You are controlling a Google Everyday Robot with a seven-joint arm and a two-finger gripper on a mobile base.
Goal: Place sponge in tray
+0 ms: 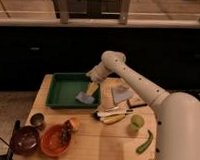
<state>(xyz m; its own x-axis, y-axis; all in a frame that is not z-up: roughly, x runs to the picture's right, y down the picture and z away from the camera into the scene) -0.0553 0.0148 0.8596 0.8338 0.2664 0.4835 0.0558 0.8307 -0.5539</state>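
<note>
A green tray [63, 91] lies on the wooden table at the back left. A grey-blue sponge [84, 98] sits inside the tray near its right wall. My gripper [91, 88] hangs over the tray's right part, well clear of the sponge. My white arm [138, 86] reaches in from the lower right.
A grey cloth [122, 93] lies right of the tray. A banana and utensils [113, 115], a green apple [136, 121] and a green pepper [144, 142] lie front right. An orange bowl [55, 140], a dark bowl [25, 140] and a small can [37, 120] stand front left.
</note>
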